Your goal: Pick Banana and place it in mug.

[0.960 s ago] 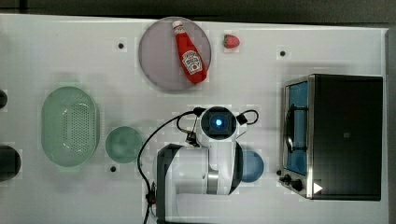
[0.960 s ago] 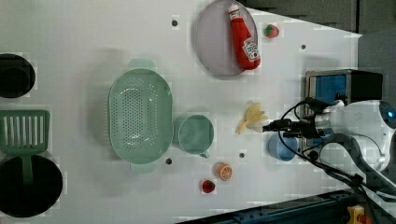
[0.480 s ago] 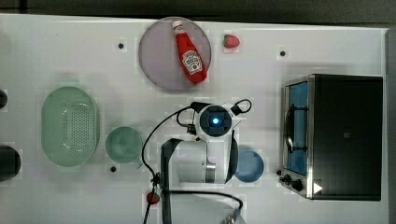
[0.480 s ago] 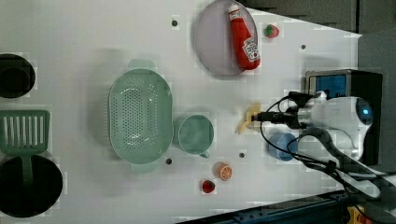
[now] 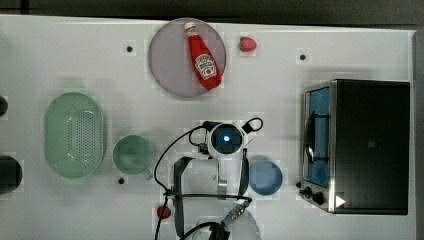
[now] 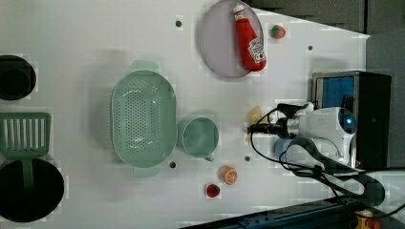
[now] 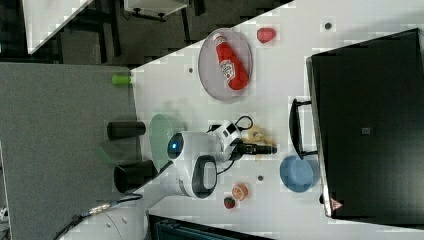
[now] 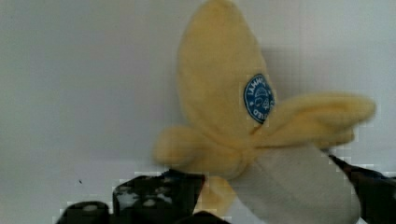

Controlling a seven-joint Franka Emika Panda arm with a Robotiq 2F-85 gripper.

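When read from the top view, shows the wrist [image 5: 226,139] between the blue bowl [image 5: 265,177] and the mug [image 5: 133,155], well apart from the mug. Puts the mug toward the top view's left of the wrist, with bare table between.

Left view next: finds the gripper [image 6: 251,128] low over the table, with the banana [image 6: 256,114] just beside its tip, a touch toward the left view's top. Sets the mug [image 6: 200,137] off to the left view's left of both, so likely calls for a short carry that way once the fruit is held.

Right view: places the banana [image 7: 256,134] just beside the gripper [image 7: 268,149], toward the right view's top, near the blue bowl [image 7: 298,173] yet apart from it.

Wrist view, and the relation that counts: lays the banana [image 8: 224,116] with its long axis running away from the camera, white peeled end nearest and yellow peel flaps spread to either side. Shows dark fingers [image 8: 154,191] spread wide, one on each side of that white end — straddling it, gripping nothing. Looks a matter of closing across the short width, not along the length.
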